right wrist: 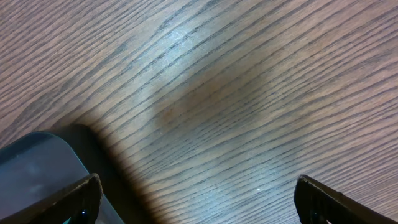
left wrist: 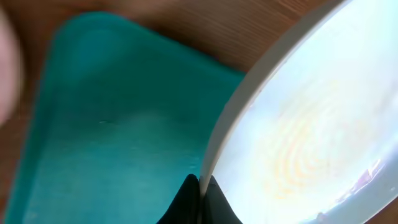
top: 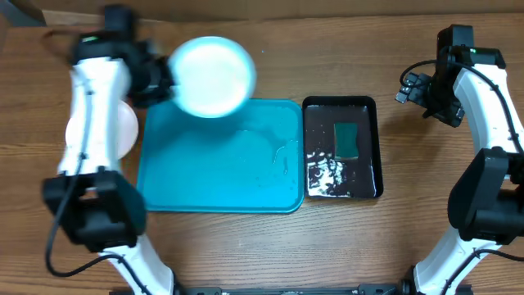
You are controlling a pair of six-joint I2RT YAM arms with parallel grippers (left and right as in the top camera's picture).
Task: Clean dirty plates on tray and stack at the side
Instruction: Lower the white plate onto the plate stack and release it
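My left gripper (top: 164,82) is shut on the rim of a pale bluish-white plate (top: 213,75) and holds it in the air over the far left corner of the turquoise tray (top: 221,176). In the left wrist view the fingers (left wrist: 202,183) pinch the plate's edge (left wrist: 298,124), with the tray (left wrist: 118,124) below. Wet streaks show on the tray. A white plate (top: 124,127) lies on the table left of the tray, partly hidden by my left arm. My right gripper (top: 412,86) is open and empty over bare wood (right wrist: 199,186).
A glossy black tray (top: 372,147) with a green sponge (top: 346,139) and white glare stands right of the turquoise tray. Its dark rounded corner (right wrist: 37,162) shows in the right wrist view. Wooden tabletop surrounds both trays.
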